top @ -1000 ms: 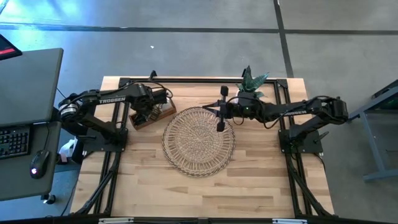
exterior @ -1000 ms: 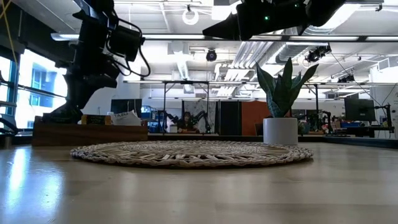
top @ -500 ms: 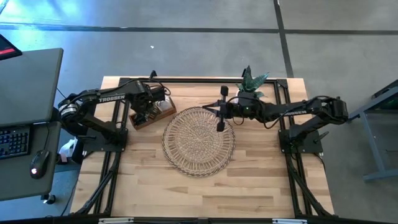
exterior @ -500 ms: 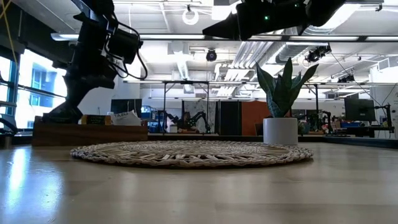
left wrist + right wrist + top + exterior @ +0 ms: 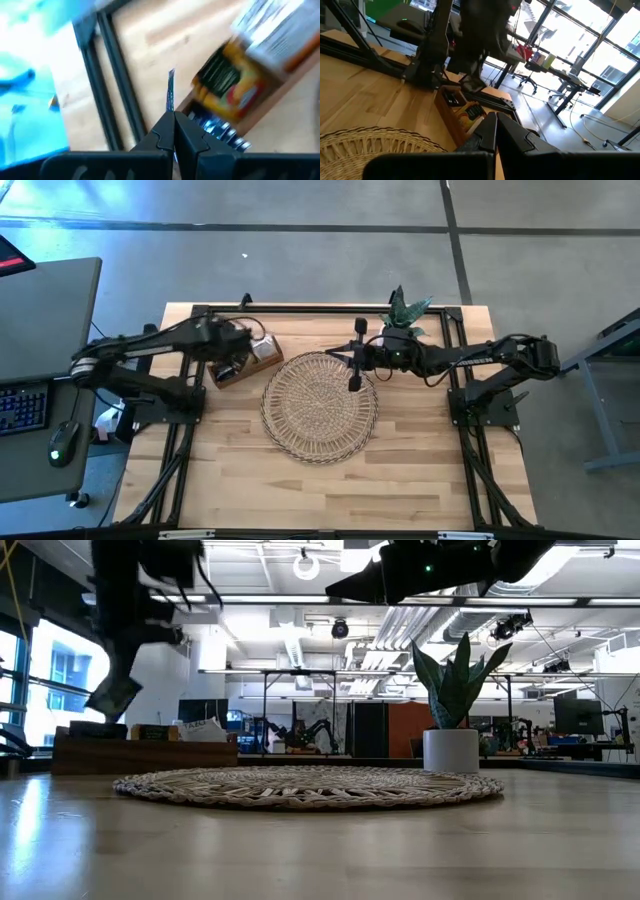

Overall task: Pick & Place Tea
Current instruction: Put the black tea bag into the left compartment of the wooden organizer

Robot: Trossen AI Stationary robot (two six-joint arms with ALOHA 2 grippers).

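The brown wooden box [image 5: 247, 360] stands at the table's far left and holds tea sachets [image 5: 225, 90], orange-and-dark ones among them. My left gripper [image 5: 173, 122] hangs above the box's left end, shut on one dark sachet [image 5: 112, 697]. The round wicker tray [image 5: 320, 407] lies mid-table with nothing on it. My right gripper [image 5: 353, 380] hovers shut over the tray's far right rim, holding nothing. My left gripper pinches one dark tea sachet between its two fingertips; the sachet shows edge-on [image 5: 170, 92] and sticks out past the fingers. The fingers come from above, pointing down. The sachet hangs tilted below them [image 5: 112, 697], lifted clear of the box.
A potted plant [image 5: 405, 312] in a white pot stands at the table's far edge, behind my right gripper. Black frame rails [image 5: 190, 380] run along both sides of the table. Bare wood lies near the front edge.
My left gripper has shut on a sachet down in the box and then risen with it, so the sachet now hangs clear above the box's left end. The left arm has moved upward, hardly sideways. My right arm has kept still.
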